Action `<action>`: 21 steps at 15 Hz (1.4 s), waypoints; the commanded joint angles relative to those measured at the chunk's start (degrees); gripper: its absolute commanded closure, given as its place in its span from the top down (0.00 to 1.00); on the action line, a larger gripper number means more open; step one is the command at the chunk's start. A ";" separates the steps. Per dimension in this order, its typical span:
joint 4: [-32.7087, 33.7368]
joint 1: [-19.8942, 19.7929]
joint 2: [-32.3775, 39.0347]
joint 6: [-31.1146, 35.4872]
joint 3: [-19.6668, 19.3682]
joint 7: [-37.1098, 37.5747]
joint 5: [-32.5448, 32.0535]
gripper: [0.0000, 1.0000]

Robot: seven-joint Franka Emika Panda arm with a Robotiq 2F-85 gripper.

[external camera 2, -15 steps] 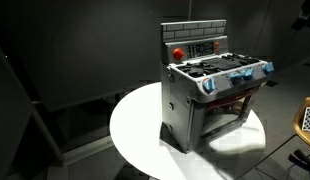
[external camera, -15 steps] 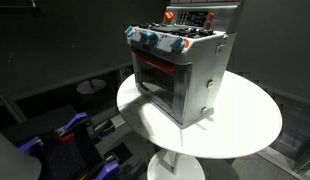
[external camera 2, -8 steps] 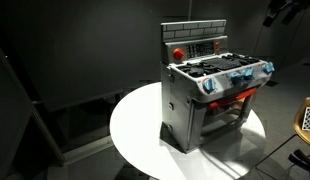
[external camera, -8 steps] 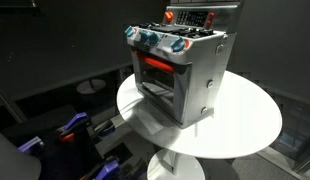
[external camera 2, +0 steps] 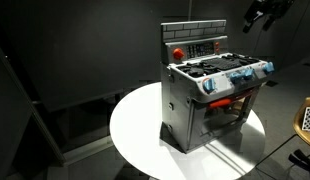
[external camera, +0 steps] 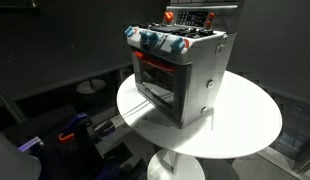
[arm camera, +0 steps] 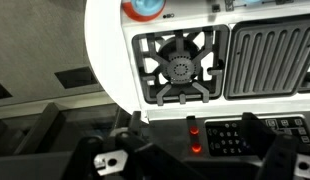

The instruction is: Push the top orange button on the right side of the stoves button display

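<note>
The silver-grey toy stove (external camera: 187, 80) stands on a round white table (external camera: 245, 125) and shows in both exterior views (external camera 2: 210, 100). Its dark button display (external camera: 192, 17) forms the raised back panel (external camera 2: 200, 48). In the wrist view I look down on the burner (arm camera: 180, 68) and the display (arm camera: 240, 135), with two small lit orange buttons (arm camera: 194, 138) one above the other. My gripper (arm camera: 200, 162) is open and empty, its fingers either side of the orange buttons. In an exterior view it hangs in the air (external camera 2: 257, 16), above and to the right of the panel, touching nothing.
Blue-and-red knobs (external camera: 155, 40) line the stove's front edge (external camera 2: 235, 78). The table rim (external camera 2: 135, 125) drops to a dark floor. Dark equipment with blue parts (external camera: 70, 130) sits low beside the table.
My gripper has moved left across the exterior view, from the far right edge toward the stove's back panel. The stove has not moved.
</note>
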 commanded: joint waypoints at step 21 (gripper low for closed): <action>19.12 3.82 23.82 4.73 -6.18 13.58 -8.61 1.00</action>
